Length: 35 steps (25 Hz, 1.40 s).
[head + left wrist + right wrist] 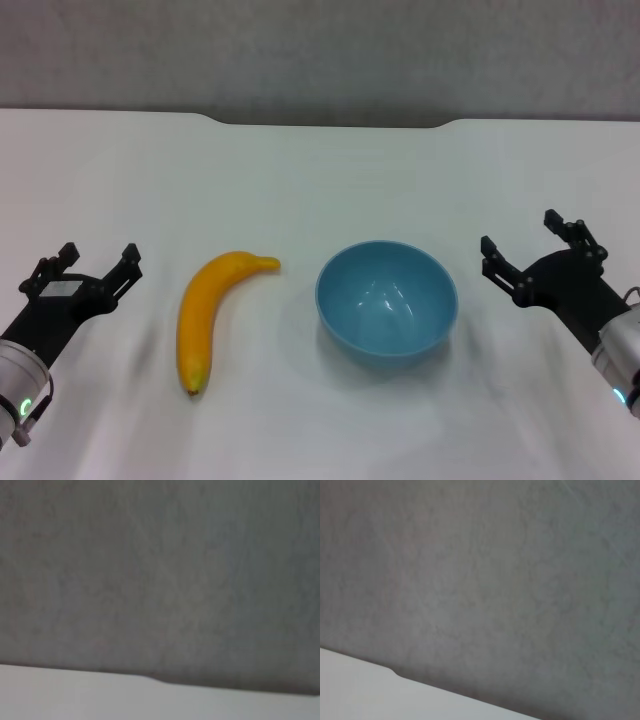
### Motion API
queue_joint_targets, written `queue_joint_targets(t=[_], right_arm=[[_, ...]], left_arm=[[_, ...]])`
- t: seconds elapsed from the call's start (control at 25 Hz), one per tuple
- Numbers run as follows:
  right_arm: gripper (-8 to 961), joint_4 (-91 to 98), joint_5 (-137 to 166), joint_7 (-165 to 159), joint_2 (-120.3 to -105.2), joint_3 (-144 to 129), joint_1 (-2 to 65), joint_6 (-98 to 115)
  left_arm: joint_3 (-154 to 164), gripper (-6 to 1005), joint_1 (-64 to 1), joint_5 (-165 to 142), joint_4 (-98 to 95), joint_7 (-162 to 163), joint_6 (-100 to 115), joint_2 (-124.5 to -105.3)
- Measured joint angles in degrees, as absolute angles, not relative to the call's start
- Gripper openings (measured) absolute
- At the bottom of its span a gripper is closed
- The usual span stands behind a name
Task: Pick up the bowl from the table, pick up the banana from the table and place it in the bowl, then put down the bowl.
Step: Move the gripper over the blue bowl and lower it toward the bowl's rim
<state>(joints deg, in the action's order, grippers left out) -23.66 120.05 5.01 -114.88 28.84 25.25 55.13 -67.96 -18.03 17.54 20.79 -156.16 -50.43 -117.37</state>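
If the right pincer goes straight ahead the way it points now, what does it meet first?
Probably nothing. The right pincer, open, points toward the table's far edge. The bowl lies to its side, out of that line, though depth is unclear.

banana [208, 317] beside bowl [387, 297], gap between

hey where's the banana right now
In the head view the banana lies on the table, left of the bowl and apart from it, with the left hand further left.
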Motion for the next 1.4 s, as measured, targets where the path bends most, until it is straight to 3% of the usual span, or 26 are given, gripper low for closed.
queue_joint_targets(t=[0.12, 0.2, 0.28, 0.32, 0.36, 0.4, 0.48, 0.6, 0.8, 0.88, 1.4], right_arm=[[906, -26.01, 120.08, 5.20, -114.49, 28.94, 25.06, 53.90], [906, -28.99, 120.14, 5.73, -113.44, 29.51, 24.61, 51.93], [906, -34.56, 120.21, 6.85, -111.03, 31.05, 23.63, 48.09], [906, -42.35, 120.26, 9.15, -107.90, 33.78, 22.05, 42.76], [907, -42.35, 120.26, 9.15, -107.90, 33.78, 22.05, 42.76], [907, -49.96, 120.26, 13.44, -105.88, 38.12, 19.69, 36.55], [907, -53.42, 120.31, 15.93, -105.50, 40.69, 18.27, 33.01], [907, -62.59, 120.28, 25.78, -106.30, 50.84, 13.33, 20.72], [906, -73.87, 120.37, 39.59, -113.41, 70.52, 8.52, -6.94], [905, -76.61, 120.52, 40.87, -114.78, 76.03, 9.11, -17.74], [907, -81.11, 146.49, 15.31, -114.54, 84.30, 21.89, -48.21]], left_arm=[[-66.51, 892, -15.91, 17.10, 24.95, -151.93, -50.50, -116.48], [-66.61, 892, -14.05, 14.49, 28.88, -149.51, -49.51, -115.83], [-67.41, 892, -11.79, 10.30, 34.94, -146.67, -46.08, -114.77], [-67.67, 892, -11.09, 9.22, 37.13, -145.74, -44.46, -114.41], [-68.11, 892, -10.14, 7.30, 40.30, -144.29, -41.83, -113.93], [-68.64, 892, -9.26, 5.68, 43.00, -143.26, -39.59, -113.60], [-70.09, 892, -7.53, 2.28, 47.74, -141.65, -35.32, -113.39], [-72.26, 892, -4.74, -4.77, 56.46, -137.26, -26.92, -113.50], [-72.30, 892, -2.55, -17.95, 68.01, -123.43, -13.02, -112.55], [-71.74, 892, -2.43, -22.68, 70.73, -118.04, -9.91, -111.95], [-66.51, 893, -5.49, -36.37, 77.17, -95.04, -5.29, -103.75]])
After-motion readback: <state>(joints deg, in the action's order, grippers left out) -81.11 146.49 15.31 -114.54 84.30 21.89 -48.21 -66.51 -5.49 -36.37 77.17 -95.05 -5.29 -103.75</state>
